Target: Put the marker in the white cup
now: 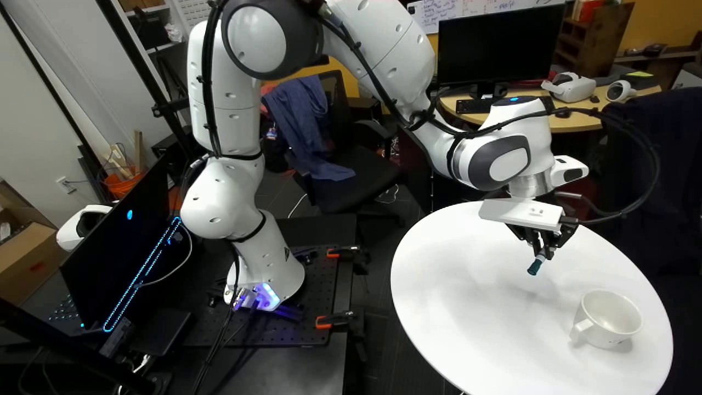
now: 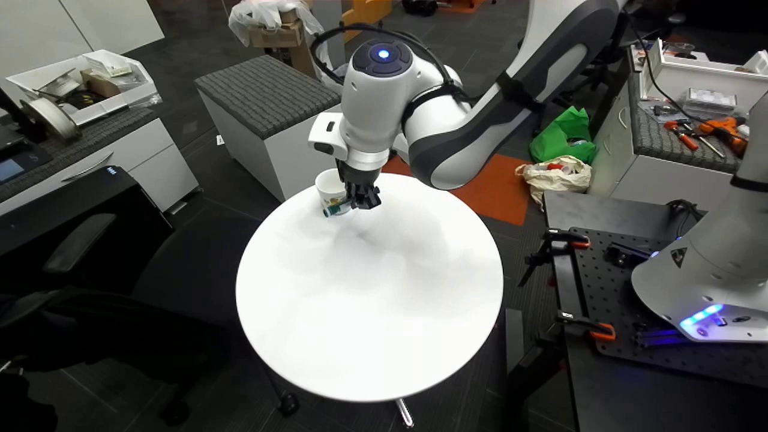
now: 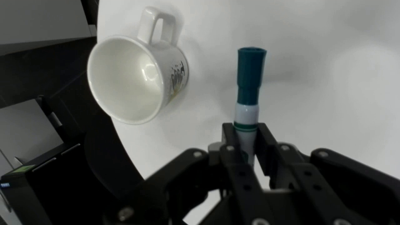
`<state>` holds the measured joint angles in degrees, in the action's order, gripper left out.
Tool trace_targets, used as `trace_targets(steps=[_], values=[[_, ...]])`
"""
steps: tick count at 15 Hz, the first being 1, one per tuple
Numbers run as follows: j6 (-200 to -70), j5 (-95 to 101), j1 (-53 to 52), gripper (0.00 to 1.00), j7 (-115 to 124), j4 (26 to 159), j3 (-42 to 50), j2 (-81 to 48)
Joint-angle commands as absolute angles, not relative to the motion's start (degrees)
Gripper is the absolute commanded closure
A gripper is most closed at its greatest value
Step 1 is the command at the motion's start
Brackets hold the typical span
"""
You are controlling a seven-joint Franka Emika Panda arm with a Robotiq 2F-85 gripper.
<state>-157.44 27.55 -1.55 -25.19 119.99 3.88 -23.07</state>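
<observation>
The marker has a teal cap and a white body with green bands. My gripper [image 3: 245, 131] is shut on the marker [image 3: 251, 73] by its white body, with the teal cap sticking out past the fingertips. The white cup [image 3: 134, 79] stands upright on the table, left of the marker in the wrist view, its opening visible and its handle at the top. In an exterior view, the gripper [image 1: 544, 248] holds the marker [image 1: 535, 267] tilted above the table, apart from the cup [image 1: 607, 318]. In an exterior view the marker [image 2: 337, 208] overlaps the cup [image 2: 328, 186], beside the gripper [image 2: 363, 199].
The round white table [image 1: 466, 312] carries the cup near its edge; it also shows in an exterior view [image 2: 372, 312]. A grey-topped cabinet [image 2: 264, 96] stands beyond the cup's side of the table. A desk with a monitor [image 1: 499, 46] is behind the arm.
</observation>
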Motion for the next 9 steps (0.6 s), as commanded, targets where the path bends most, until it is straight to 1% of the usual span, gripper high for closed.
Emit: trace_targets(steps=[1, 9], values=[[-155.8, 32.5, -3.6, 0.95, -18.6, 121.2, 7.0, -20.2], [-152.6, 42.5, -4.1, 0.95, -8.9, 121.2, 9.7, -17.2]])
